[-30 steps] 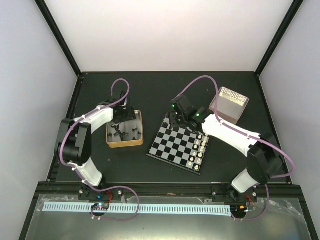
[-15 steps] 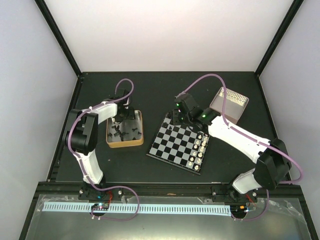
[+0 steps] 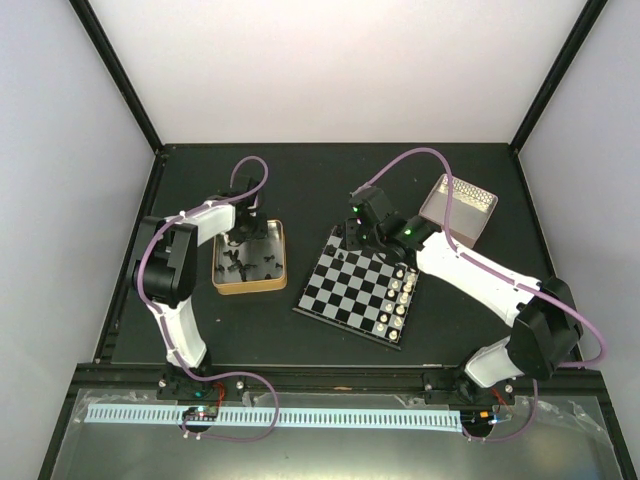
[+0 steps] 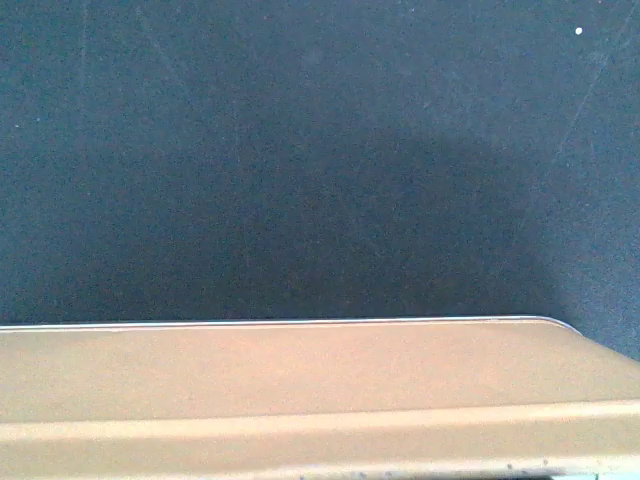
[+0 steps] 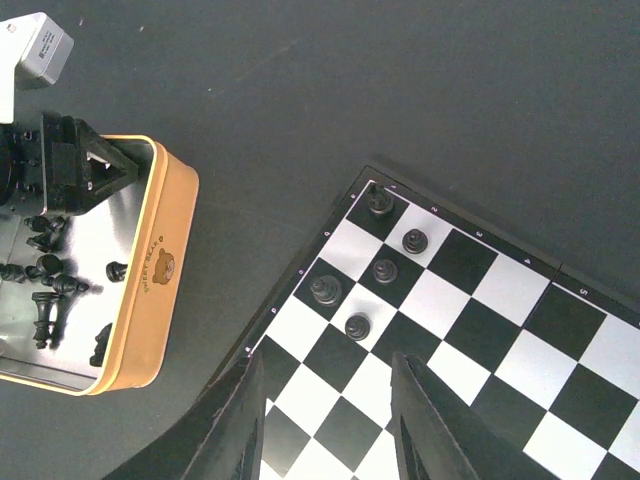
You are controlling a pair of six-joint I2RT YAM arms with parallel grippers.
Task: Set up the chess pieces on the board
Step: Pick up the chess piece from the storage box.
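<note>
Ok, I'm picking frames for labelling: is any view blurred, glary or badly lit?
Left wrist: the tan square metal tin looks soft-focused, a broad shadow on the dark table mat. Right wrist: sharp; the black-and-white checkered chessboard reads crisply, the tin's shiny floor glares. Top external: white back wall washed out.

Black table (image 3: 330,180), gold tin (image 3: 248,290), board (image 3: 340,292), pink box (image 3: 458,212)

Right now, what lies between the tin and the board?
Nothing: only bare dark mat between tin and board, clearest in the right wrist view.
</note>
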